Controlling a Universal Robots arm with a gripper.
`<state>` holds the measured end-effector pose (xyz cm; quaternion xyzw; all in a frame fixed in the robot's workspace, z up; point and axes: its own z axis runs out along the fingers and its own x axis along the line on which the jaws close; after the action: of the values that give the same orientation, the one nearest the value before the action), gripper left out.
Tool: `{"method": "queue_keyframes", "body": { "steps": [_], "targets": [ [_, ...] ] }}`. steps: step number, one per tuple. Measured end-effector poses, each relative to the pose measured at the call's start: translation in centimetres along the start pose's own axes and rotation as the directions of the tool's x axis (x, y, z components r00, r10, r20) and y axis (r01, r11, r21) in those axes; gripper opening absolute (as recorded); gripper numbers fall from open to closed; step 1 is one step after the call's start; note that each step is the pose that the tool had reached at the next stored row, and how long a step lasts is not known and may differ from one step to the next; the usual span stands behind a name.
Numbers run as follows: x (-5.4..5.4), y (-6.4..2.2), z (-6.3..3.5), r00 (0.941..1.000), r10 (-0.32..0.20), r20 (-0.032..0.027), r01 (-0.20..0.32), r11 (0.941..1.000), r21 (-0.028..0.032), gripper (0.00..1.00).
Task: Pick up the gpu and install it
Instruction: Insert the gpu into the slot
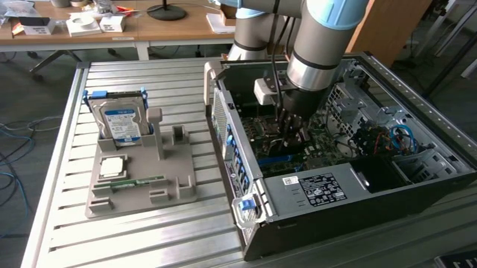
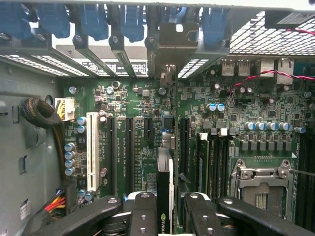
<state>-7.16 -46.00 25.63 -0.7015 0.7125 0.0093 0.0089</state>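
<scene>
Since your tool (image 2: 167, 204) is clenched on the gpu (image 2: 164, 177) inside the case (image 1: 313, 237), you have its edge over the motherboard (image 2: 246, 98), bare slots either side.

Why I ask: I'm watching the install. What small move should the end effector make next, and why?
Probably a slow, straight press toward the motherboard. The end effector grips the gpu upright, edge-on, in line with the expansion slots, its metal bracket at the case's rear openings. Whether it is fully seated cannot be told.
</scene>
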Motion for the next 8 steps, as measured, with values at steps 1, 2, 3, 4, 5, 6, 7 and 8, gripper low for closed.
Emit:
{"method": "queue_keyframes", "body": {
  "steps": [1,2,3,4,5,6,7,8],
  "targets": [
    [0.00,0.00,0.00,1.0000,0.000,0.0000,0.000,1.0000,0.0000,0.26],
    [0.00,-0.01,0.00,1.0000,0.000,0.0001,0.000,1.0000,0.0000,0.26],
    [0.00,0.00,0.00,1.0000,0.000,0.0001,0.000,1.0000,0.0000,0.26],
    [0.00,0.00,0.00,1.0000,0.000,-0.0002,0.000,1.0000,-0.0001,0.26],
    [0.00,0.00,0.00,1.0000,0.000,-0.0001,0.000,1.0000,-0.0001,0.26],
    [0.01,0.00,-0.01,1.0000,0.000,-0.0004,0.000,1.0000,-0.0001,0.26],
    [0.01,0.00,-0.01,1.0000,-0.001,-0.0006,0.001,1.0000,-0.0001,0.26],
    [0.01,0.01,-0.01,1.0000,0.000,-0.0007,0.000,1.0000,-0.0001,0.26]
  ]
}}
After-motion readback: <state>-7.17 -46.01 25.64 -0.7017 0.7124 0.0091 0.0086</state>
